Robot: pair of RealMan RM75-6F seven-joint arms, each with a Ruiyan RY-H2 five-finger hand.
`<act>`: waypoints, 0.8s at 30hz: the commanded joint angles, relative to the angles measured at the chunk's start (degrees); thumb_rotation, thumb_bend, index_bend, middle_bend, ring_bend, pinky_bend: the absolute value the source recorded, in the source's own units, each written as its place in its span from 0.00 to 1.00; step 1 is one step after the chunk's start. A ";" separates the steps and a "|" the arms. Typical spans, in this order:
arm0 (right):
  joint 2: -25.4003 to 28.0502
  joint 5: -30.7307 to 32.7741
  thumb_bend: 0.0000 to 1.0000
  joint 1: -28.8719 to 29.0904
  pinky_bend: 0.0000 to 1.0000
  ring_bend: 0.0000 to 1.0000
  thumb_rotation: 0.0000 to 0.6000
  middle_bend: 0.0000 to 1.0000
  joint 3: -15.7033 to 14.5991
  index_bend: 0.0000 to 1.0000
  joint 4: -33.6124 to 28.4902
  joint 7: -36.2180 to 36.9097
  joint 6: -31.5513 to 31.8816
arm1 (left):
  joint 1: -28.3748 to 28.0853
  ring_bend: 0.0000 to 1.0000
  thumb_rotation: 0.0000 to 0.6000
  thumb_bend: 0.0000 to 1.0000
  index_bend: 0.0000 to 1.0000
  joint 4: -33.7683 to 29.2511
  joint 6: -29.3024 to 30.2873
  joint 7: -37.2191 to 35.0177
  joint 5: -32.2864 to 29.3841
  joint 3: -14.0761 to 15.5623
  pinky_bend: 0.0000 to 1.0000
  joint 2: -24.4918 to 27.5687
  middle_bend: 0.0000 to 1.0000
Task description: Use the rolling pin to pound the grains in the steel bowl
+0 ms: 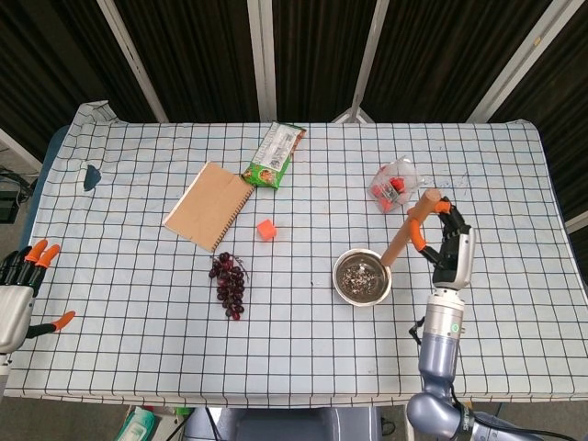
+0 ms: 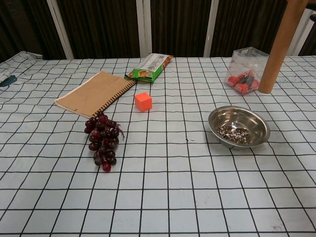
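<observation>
A steel bowl [image 1: 362,277] [image 2: 239,126] with grains [image 1: 359,275] [image 2: 234,133] in its bottom sits right of the table's middle. My right hand [image 1: 443,241] grips a wooden rolling pin [image 1: 410,231] [image 2: 279,47] near its top end. The pin tilts, its lower end hanging above the bowl's right rim. In the chest view the pin shows, with only bits of the hand's fingers. My left hand [image 1: 20,285] stays at the table's left edge, fingers apart, holding nothing.
A brown notebook [image 1: 209,205], a green snack packet [image 1: 274,155], an orange cube [image 1: 266,229] and a bunch of dark grapes [image 1: 229,285] lie left of the bowl. A clear plastic box [image 1: 395,183] with red items stands behind the bowl.
</observation>
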 commanded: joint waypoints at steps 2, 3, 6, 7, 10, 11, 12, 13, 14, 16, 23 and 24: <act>-2.80 0.41 0.52 0.65 0.00 0.22 1.00 0.60 0.98 0.75 1.04 1.81 1.55 | -0.01 0.00 1.00 0.05 0.00 -0.14 -0.05 -0.12 -0.04 0.02 0.00 0.06 0.00; -3.75 0.37 0.52 0.82 0.00 0.22 1.00 0.60 1.33 0.75 1.45 2.42 2.21 | 0.00 0.00 1.00 0.06 0.00 -0.18 -0.06 -0.15 -0.06 0.01 0.00 0.08 0.00; -5.66 0.14 0.52 1.29 0.00 0.23 1.00 0.60 1.81 0.75 2.71 3.15 3.44 | 0.01 0.00 1.00 0.05 0.00 -0.21 -0.08 -0.30 -0.03 0.05 0.00 0.15 0.00; -6.21 -0.07 0.52 1.46 0.00 0.23 1.00 0.60 1.77 0.75 3.24 3.28 3.68 | 0.02 0.00 1.00 0.05 0.00 -0.20 -0.08 -0.38 -0.01 0.08 0.00 0.17 0.00; -7.32 -0.93 0.52 1.45 0.00 0.24 1.00 0.60 1.12 0.75 4.56 3.51 4.50 | 0.02 0.00 1.00 0.05 0.00 -0.15 -0.18 -0.57 0.02 0.15 0.00 0.22 0.00; -7.63 -1.27 0.52 1.39 0.00 0.24 1.00 0.60 0.88 0.75 4.97 3.69 4.74 | 0.01 0.00 1.00 0.05 0.00 -0.15 -0.19 -0.62 0.04 0.16 0.00 0.23 0.00; -7.84 -1.52 0.52 1.33 0.00 0.24 1.00 0.60 0.67 0.75 5.28 3.81 4.94 | 0.01 0.00 1.00 0.05 0.00 -0.15 -0.19 -0.64 0.06 0.17 0.00 0.23 0.00; -8.18 -1.91 0.52 1.26 0.00 0.24 1.00 0.60 0.36 0.75 5.84 3.87 5.26 | 0.01 0.00 1.00 0.05 0.00 -0.16 -0.17 -0.65 0.11 0.18 0.00 0.24 0.00; -8.53 -2.36 0.52 1.20 0.00 0.24 1.00 0.60 0.02 0.75 6.43 3.97 5.58 | 0.02 0.00 1.00 0.06 0.00 -0.17 -0.14 -0.67 0.17 0.20 0.00 0.24 0.00; -9.24 -3.13 0.52 1.05 0.00 0.24 1.00 0.60 -0.73 0.75 7.62 4.17 6.17 | 0.04 0.00 1.00 0.06 0.00 -0.24 -0.12 -0.67 0.22 0.25 0.00 0.23 0.00; -12.31 -4.58 0.55 0.73 0.00 0.24 1.00 0.60 -1.49 0.75 11.37 6.42 8.13 | 0.08 0.00 1.00 0.06 0.00 -0.38 -0.08 -0.46 0.35 0.37 0.00 0.21 0.00; -12.56 -4.69 0.55 0.73 0.00 0.24 1.00 0.60 -1.59 0.75 11.73 6.67 8.12 | 0.09 0.00 1.00 0.06 0.00 -0.39 -0.03 -0.45 0.40 0.38 0.00 0.21 0.00</act>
